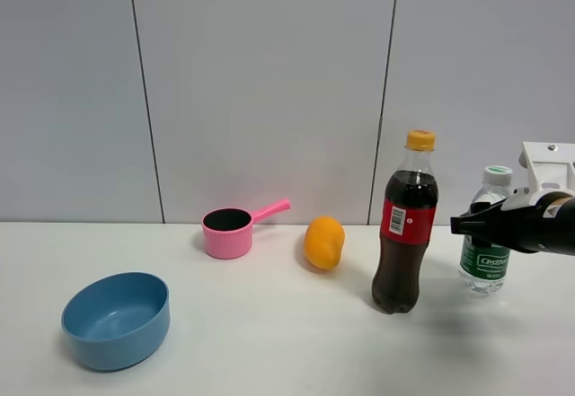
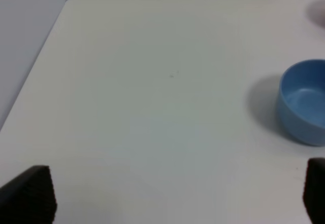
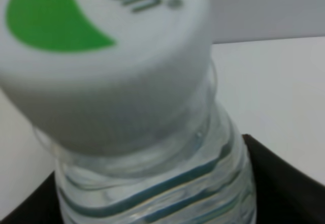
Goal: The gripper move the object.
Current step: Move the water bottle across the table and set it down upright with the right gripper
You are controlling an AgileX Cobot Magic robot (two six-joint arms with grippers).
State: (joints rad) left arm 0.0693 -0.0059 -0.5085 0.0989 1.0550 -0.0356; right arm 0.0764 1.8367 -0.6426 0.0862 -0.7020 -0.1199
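While the small clear plastic water bottle [image 1: 485,268] stands upright, black fingers [image 3: 289,183] are beside it

Whether the angular fingers of the right gripper [image 1: 481,221] press its ribbed shoulder or stand clear cannot be told. Green-labelled and white-capped, the bottle rests on the white desk [image 1: 269,351], just right of and slightly behind a taller cola bottle [image 1: 404,234] with red label and yellow cap. The left gripper [image 2: 171,196] hangs near a round blue bowl [image 2: 304,102], fingers spread wide, holding nothing.
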